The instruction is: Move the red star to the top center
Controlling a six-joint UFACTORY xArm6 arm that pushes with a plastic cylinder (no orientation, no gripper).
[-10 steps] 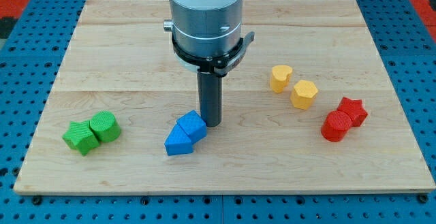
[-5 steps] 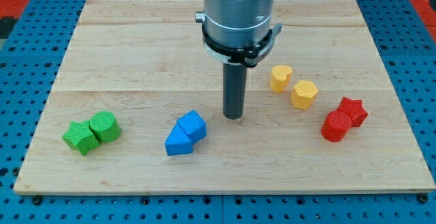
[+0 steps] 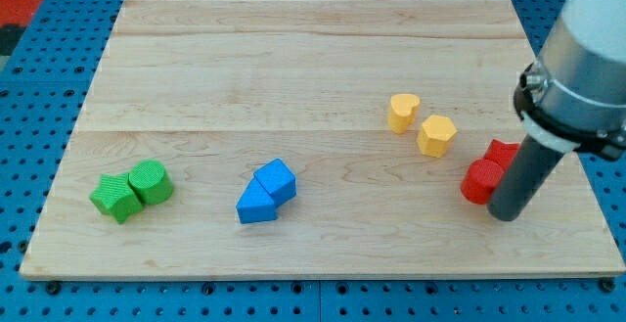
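On the pale wooden board, which rests on a blue pegboard table, my tip sits at the view's right, touching the red cylinder and covering part of the red star behind it. No claw exists; the arm ends in a rod.
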